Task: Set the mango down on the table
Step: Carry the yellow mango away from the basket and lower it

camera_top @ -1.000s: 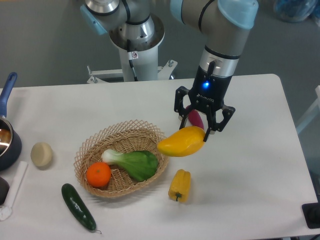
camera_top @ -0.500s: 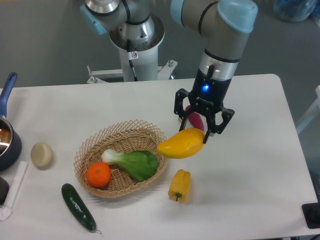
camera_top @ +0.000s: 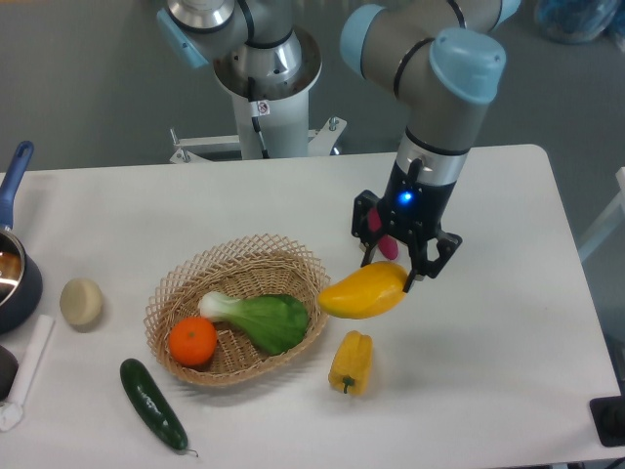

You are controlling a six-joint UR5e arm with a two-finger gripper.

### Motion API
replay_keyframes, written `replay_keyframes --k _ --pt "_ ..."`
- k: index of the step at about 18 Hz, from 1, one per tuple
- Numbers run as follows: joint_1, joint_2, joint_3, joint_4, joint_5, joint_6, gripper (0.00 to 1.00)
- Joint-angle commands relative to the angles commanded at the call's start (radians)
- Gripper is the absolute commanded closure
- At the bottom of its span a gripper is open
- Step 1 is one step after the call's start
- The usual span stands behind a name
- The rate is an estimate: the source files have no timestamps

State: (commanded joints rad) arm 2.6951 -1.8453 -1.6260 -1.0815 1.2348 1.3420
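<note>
Near edge first: cucumber (camera_top: 153,404) at about 7 o'clock of the view, yellow bell pepper (camera_top: 351,362) at roughly 5 o'clock, both lying on the table (camera_top: 488,371). Wicker basket (camera_top: 239,309) just left of centre holds an orange (camera_top: 192,341) and a bok choy (camera_top: 260,319).

Step in hand: carry and set down. The mango (camera_top: 363,291) is out of the basket, at the basket's 3 o'clock, just above the pepper, and looks lifted off the surface, though contact is hard to judge. The gripper (camera_top: 398,256) has its jaws closed on the mango's right end. A magenta object sits partly hidden behind the fingers, can't tell what.

Next move likely: lower onto bare white tabletop toward 3–4 o'clock, clear of the pepper, then release. Risk: the mango rolls into the pepper.

Far left, 9 o'clock: pale round item (camera_top: 81,301), blue-handled pot (camera_top: 14,262). Beyond: robot base (camera_top: 266,68), grey floor.
</note>
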Motion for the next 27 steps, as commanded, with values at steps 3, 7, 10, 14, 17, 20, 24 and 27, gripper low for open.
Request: replay_keyframes --k 3,7,10,14,17,20,24,27 --pt "0.017 -0.046 0.003 0.005 0.050 0.046 0.44" --pt "0.020 -0.120 0.028 0.067 0.055 -0.006 0.44" --pt "0.028 -0.166 0.032 0.142 0.055 -0.078 0.44" --pt "0.040 -0.201 0.041 0.153 0.052 -0.128 0.44" --pt "0.049 -0.232 0.054 0.155 0.054 -0.133 0.44" --pt "0.049 -0.270 0.071 0.156 0.055 -0.133 0.44" --pt "0.048 -0.305 0.089 0.156 0.055 -0.132 0.44" --pt "0.048 -0.318 0.092 0.156 0.055 -0.129 0.44"
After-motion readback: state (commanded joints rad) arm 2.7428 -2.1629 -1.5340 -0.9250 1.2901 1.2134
